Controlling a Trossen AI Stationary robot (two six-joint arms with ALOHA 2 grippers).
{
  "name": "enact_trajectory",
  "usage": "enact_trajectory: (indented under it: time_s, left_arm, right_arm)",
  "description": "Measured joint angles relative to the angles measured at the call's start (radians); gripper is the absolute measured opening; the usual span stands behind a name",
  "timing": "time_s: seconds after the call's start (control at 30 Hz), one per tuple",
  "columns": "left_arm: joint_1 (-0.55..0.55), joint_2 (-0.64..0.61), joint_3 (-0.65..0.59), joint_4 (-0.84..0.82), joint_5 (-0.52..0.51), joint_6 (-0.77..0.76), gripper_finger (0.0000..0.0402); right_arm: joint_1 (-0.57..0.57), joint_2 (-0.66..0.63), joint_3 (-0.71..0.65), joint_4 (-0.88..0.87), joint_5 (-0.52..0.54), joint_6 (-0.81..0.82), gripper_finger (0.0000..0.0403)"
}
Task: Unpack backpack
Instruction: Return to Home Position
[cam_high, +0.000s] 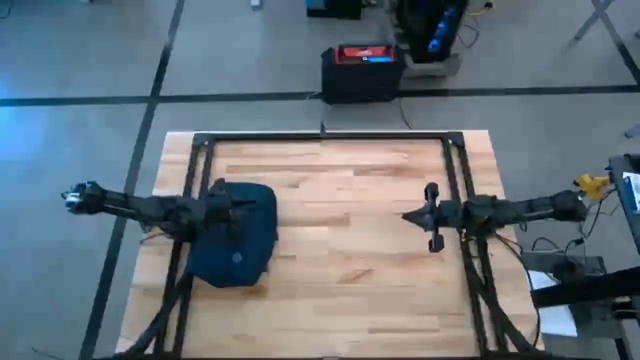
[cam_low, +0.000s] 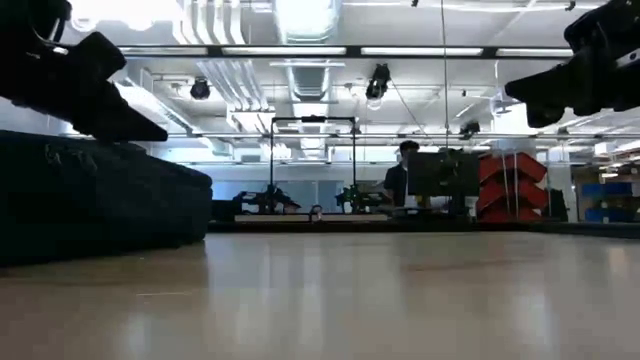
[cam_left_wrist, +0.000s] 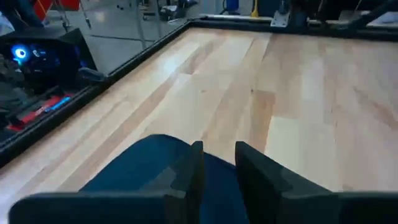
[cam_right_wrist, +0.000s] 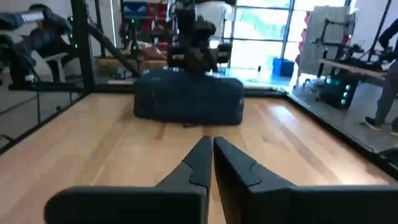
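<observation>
Across the wooden table (cam_high: 350, 250), the left gripper (cam_high: 243, 207) is hovering right over the backpack (cam_high: 235, 250), jaws slightly parted and empty, while the right gripper (cam_high: 410, 215), jaws pressed together, is hanging well away from it.

- Left arm (cam_high: 150, 207): dark, slim, jointed, pale-tipped at its 9 o'clock end.
- Right arm (cam_high: 520, 208): dark, slim, jointed.
- Right gripper (cam_right_wrist: 210, 142): fingers (cam_right_wrist: 189, 171) matte black, wedge-tapered.
</observation>
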Motion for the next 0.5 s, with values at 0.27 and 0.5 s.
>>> enact_trajectory:
  time_s: [0.27, 0.5]
  left_arm:
    - [0.0, 0.043, 0.0, -0.001, 0.0, 0.0, 0.0077]
    - [0.0, 0.063, 0.0, 0.002, 0.0, 0.0, 0.0077]
  right_arm:
    - [0.0, 0.004, 0.0, 0.002, 0.0, 0.0, 0.0002]
    - [0.0, 0.004, 0.0, 0.002, 0.0, 0.0, 0.0002]
